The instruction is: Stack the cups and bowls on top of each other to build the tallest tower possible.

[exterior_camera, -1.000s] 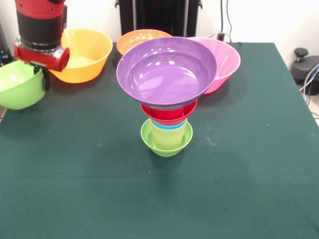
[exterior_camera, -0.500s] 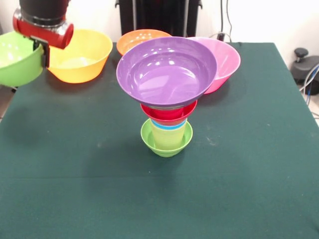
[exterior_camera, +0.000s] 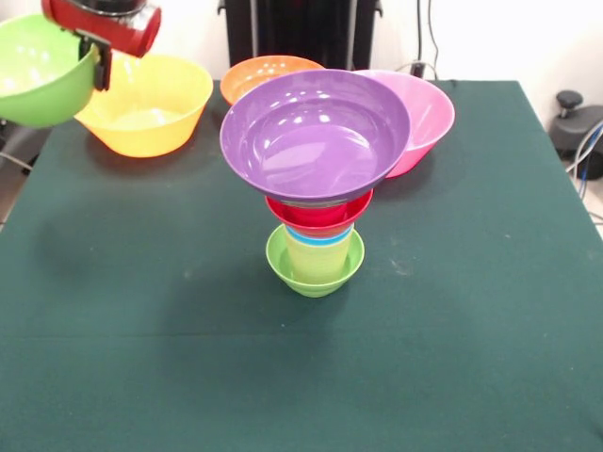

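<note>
Gripper (exterior_camera: pixel 97 58) clamped on rim of large glossy green plastic bowl (exterior_camera: pixel 40 71), held high at far left, clear of bench (exterior_camera: pixel 141 330), probably for carrying onto multicoloured tower (exterior_camera: pixel 316 179) at centre, purple-topped.

Table (exterior_camera: pixel 452 377): dark green cloth-covered surface filling most of the frame, edges tapering toward the top.
Black stand (exterior_camera: pixel 301 33): upright dark structure at top centre, behind the table's far edge.
Cable (exterior_camera: pixel 431 38): thin dark line hanging against the pale wall, upper right of centre.
Black equipment (exterior_camera: pixel 577 122): rounded dark object at the right edge, off the table, with light cables (exterior_camera: pixel 592 155) trailing just below it.
</note>
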